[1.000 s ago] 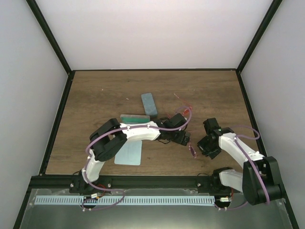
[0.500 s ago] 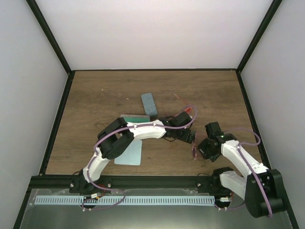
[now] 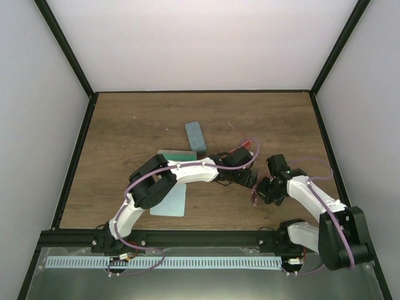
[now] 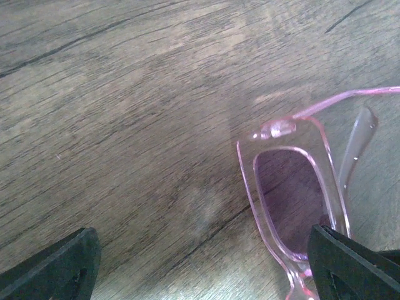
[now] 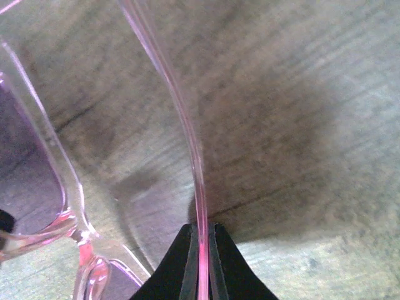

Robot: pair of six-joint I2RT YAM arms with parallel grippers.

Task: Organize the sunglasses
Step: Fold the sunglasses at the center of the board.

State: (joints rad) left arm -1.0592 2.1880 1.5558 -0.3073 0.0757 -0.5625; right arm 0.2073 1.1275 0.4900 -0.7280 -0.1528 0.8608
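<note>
The translucent pink sunglasses (image 3: 255, 197) lie on the wooden table between my two grippers. In the right wrist view my right gripper (image 5: 200, 247) is shut on one thin pink temple arm (image 5: 187, 131), with the frame front (image 5: 44, 181) to its left. My left gripper (image 4: 206, 269) is open, its fingers wide apart just above the table. The pink lens (image 4: 294, 197) lies by its right fingertip (image 4: 350, 262). In the top view the left gripper (image 3: 247, 179) sits just left of the right gripper (image 3: 265, 189). The red-orange sunglasses (image 3: 246, 145) show partly behind the left wrist.
A blue-grey case (image 3: 195, 135) lies mid-table. A green-lined case (image 3: 177, 153) lies partly under the left arm. A pale teal cloth (image 3: 170, 201) lies near the front, left of centre. Black frame rails border the table.
My left arm has stretched further right and brought its open gripper down beside the pink sunglasses. My right gripper has kept its hold and shifted slightly.
</note>
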